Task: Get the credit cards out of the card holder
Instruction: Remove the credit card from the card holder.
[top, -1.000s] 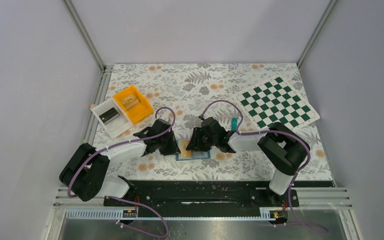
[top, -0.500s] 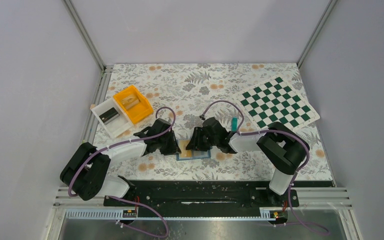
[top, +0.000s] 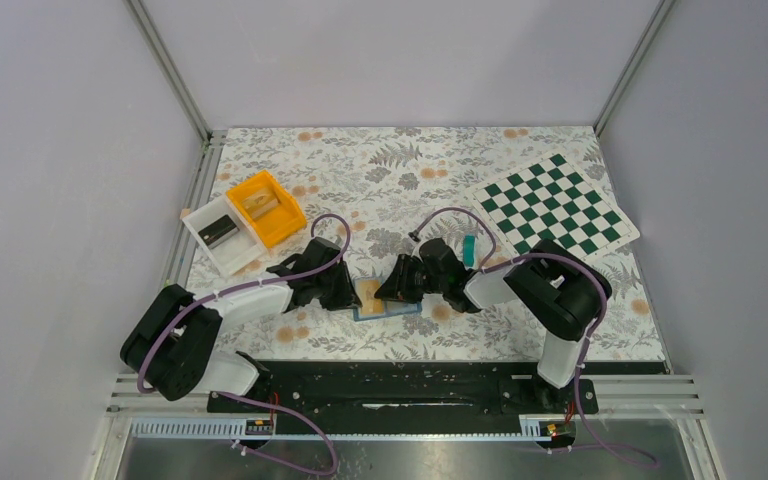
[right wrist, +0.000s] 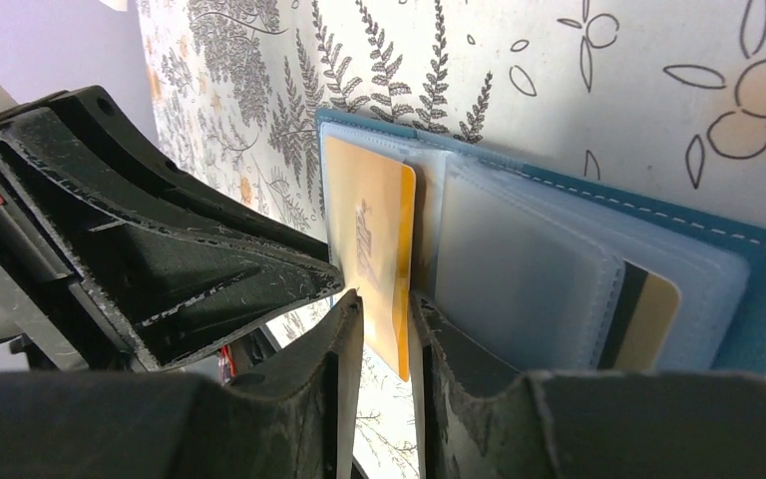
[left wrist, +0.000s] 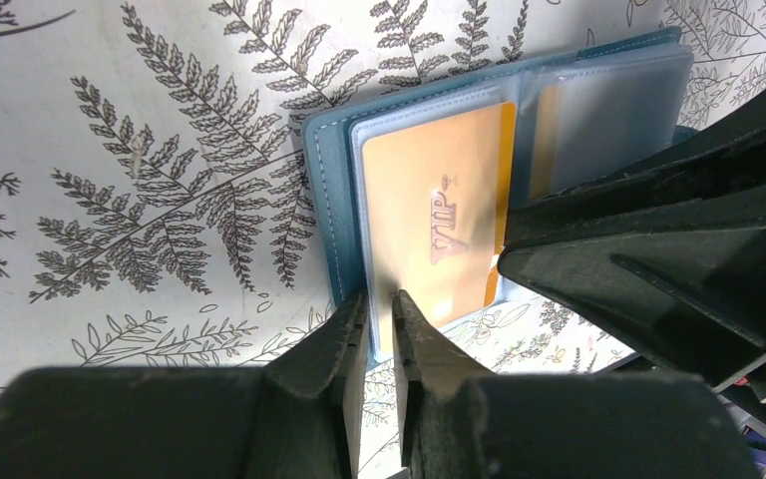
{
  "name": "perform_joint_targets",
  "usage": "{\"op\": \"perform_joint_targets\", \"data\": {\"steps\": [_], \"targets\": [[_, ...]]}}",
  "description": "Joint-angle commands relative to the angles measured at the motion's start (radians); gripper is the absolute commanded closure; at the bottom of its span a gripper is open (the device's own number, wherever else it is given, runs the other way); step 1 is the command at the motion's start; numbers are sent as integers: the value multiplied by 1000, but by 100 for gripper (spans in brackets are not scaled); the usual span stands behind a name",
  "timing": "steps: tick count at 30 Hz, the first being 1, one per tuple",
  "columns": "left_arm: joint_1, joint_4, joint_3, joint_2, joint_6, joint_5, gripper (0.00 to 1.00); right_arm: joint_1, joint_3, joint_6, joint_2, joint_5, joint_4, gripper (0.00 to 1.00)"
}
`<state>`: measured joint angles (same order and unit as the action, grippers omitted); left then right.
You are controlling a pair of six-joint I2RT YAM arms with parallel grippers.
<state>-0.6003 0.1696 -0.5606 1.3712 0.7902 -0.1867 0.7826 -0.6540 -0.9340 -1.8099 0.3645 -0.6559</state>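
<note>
The blue-teal card holder [top: 388,311] lies open on the fern-print cloth between my two grippers. Its clear sleeves [right wrist: 519,269] hold an orange-tan credit card [left wrist: 429,200] marked VIP, which sticks out past the sleeve's edge [right wrist: 369,230]. My right gripper [right wrist: 384,299] is partly open around that card's free corner. My left gripper [left wrist: 379,299] is shut on the near edge of the holder [left wrist: 324,190], on its sleeve. A second tan card [right wrist: 648,319] sits in the other pocket. In the top view both grippers [top: 345,293] [top: 390,290] hide most of the holder.
A small teal card [top: 470,248] lies just behind the right arm. An orange bin [top: 265,207] and a white bin [top: 222,235] stand at the back left. A green-and-white chequered mat [top: 558,203] lies at the back right.
The right gripper has turned a little and its jaws have narrowed on the orange-tan card. The left jaws have narrowed slightly; the left arm has stayed put.
</note>
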Motion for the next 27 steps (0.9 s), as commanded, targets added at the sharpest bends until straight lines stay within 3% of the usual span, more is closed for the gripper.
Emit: {"op": "perform_joint_targets", "data": {"steps": [1, 13, 19, 27], "targets": [[-12, -43, 33, 42, 6, -42, 88, 2, -2, -45, -15, 113, -171, 71], [-12, -22, 12, 50, -11, -43, 97, -3, -5, -13, 4, 177, -164, 78], [-12, -17, 3, 34, -15, -55, 97, -4, -38, 67, 15, 195, -43, 80], [-11, -19, -3, 32, -13, -69, 96, -4, -67, 79, -8, 211, -13, 84]]}}
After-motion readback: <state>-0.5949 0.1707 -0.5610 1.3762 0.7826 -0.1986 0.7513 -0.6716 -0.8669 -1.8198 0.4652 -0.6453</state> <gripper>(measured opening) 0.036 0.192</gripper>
